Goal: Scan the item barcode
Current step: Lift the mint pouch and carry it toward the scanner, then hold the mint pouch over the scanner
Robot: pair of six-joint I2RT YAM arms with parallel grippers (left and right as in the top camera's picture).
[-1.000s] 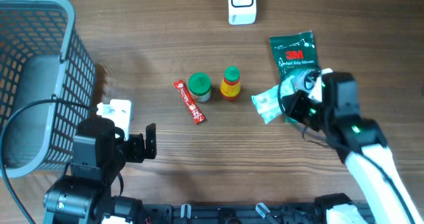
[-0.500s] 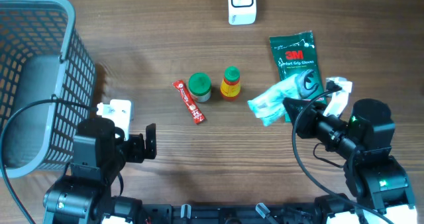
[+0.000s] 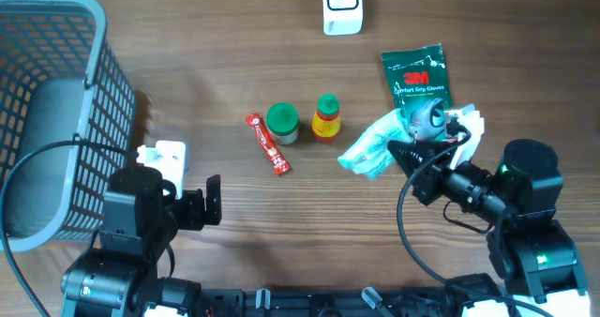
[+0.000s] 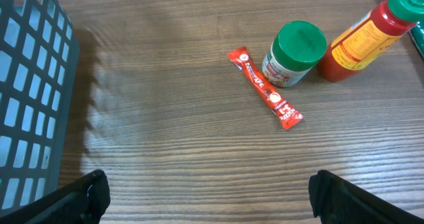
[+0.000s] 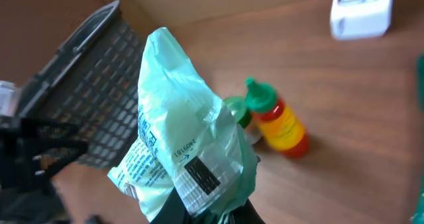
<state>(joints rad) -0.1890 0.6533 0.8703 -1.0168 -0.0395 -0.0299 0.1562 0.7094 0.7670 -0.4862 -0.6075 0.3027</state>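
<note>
Grippers, two. The left gripper [image 4: 209, 196] stands released, jaws wide apart over bare wood, holding nothing. The right gripper [image 3: 411, 154] is clenched on the lower end of one pale green crinkled plastic bag [image 3: 373, 146]. The bag is held up off the wooden table [image 3: 206, 64], just right of the bottles and overlapping the glove packet's lower edge.

Loose items on the table, counted near to far:
- one red flat sachet [image 3: 268, 144]
- one green-lidded small jar [image 3: 282, 123], just beside the sachet
- one red sauce bottle with green cap and yellow label [image 3: 325, 118], just beside the jar
- one dark green 3M glove packet [image 3: 415, 73]
- one grey plastic mesh basket [image 3: 56, 73], at the left
- one white box-shaped device [image 3: 342, 3], at the far edge

Obstructions:
- The bag covers the right fingertips.
- The bag carries a black printed label [image 5: 202, 177]; its print is too small to read.
- The basket and the white device are cut off by the overhead frame.
- In the right wrist view the jar sits mostly behind the bag.
</note>
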